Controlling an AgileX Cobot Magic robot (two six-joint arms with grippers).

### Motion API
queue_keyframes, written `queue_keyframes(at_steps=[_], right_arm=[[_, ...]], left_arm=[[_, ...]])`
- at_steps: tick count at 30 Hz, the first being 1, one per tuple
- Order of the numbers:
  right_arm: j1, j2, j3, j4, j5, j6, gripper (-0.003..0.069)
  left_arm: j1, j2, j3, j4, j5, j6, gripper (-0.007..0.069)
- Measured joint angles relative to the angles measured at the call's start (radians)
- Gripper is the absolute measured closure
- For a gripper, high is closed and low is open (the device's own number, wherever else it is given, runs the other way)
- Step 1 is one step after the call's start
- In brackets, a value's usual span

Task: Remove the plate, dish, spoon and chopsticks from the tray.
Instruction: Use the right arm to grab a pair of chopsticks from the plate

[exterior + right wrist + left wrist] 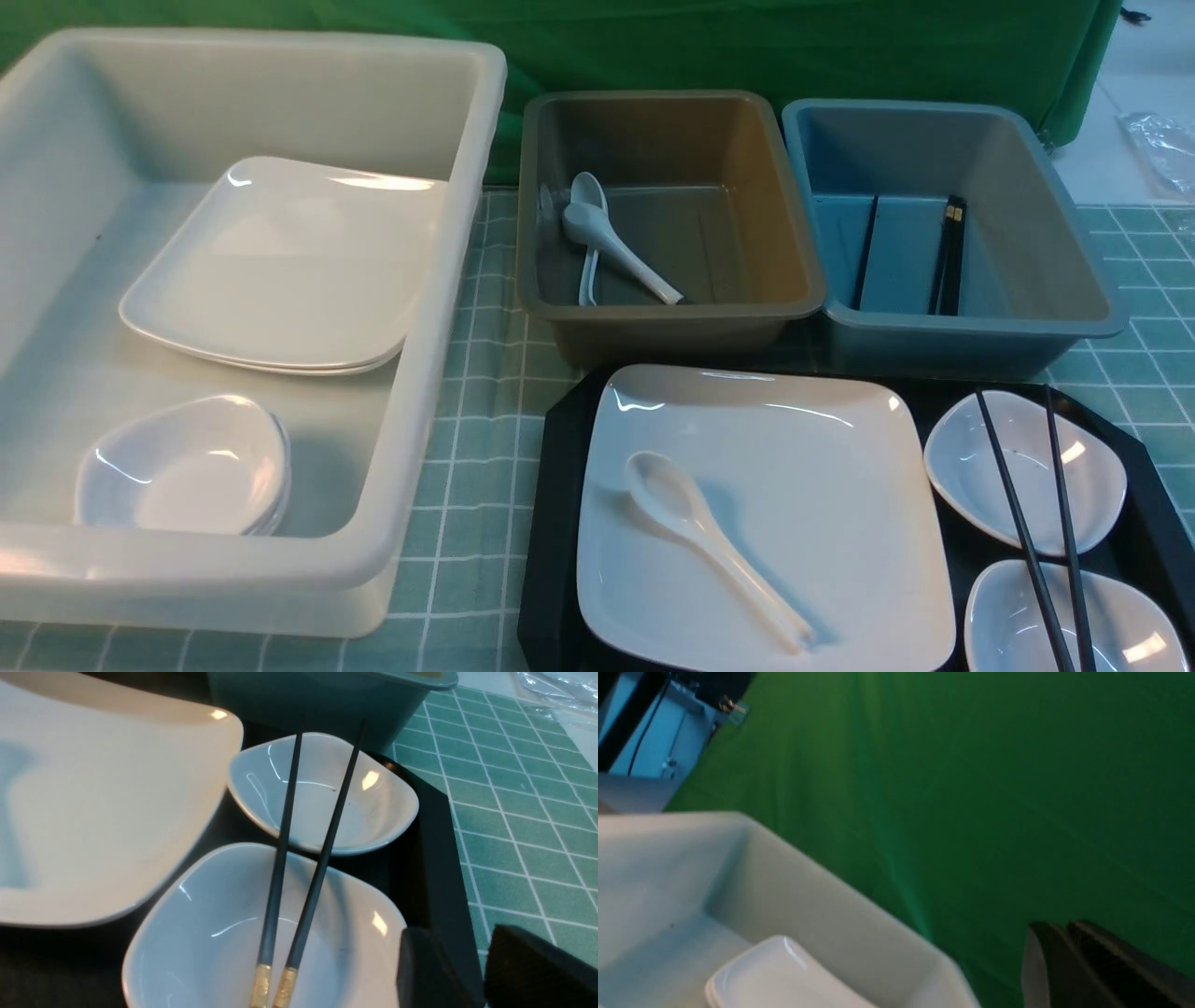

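Chopsticks (283,835): gold-banded ends in dish (201,933) on tray (434,858), just beside right claw (460,935) (spread apart, empty); left claw (1057,927) closed together.

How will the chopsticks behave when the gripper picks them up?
Likely stiff: the chopsticks span two dishes without sagging. Thin and smooth, they may slip or roll off the rims if nudged. Lying apart, one might escape a narrow grip.

The left gripper (1057,935) is hanging in front of a green backdrop (971,788), its dark jaws pressing together on nothing. Beside it, a white tub (822,900) is holding a glossy white plate (784,975), whose rounded corner is lying near the tub's wall.
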Motion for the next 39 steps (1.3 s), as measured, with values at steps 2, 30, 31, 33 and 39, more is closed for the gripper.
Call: queue_keyframes(at_steps=[2, 30, 31, 33, 39], right_arm=[[0.0, 0.0, 0.0, 0.0, 0.0, 0.0, 0.0417], [0.005, 0.0, -0.063, 0.227, -0.382, 0.706, 0.0461], [0.01, 0.006, -0.11, 0.228, -0.298, 0.676, 0.0495], [0.023, 0.037, -0.197, 0.228, -0.137, 0.587, 0.0572], [0.044, 0.415, -0.521, 0.116, 0.271, 0.442, 0.0633]], left_arm=[[0.0, 0.0, 0.0, -0.002, -0.05, -0.048, 0.0608], [0.0, 0.882, -0.852, -0.018, 1.183, 0.255, 0.0608], [0.0, 0.927, -0.852, -0.05, 1.217, 0.298, 0.0608], [-0.001, 0.992, -0.852, -0.085, 1.252, 0.354, 0.0609], [-0.155, 1.066, -0.857, -0.098, 1.213, 0.406, 0.0624]])
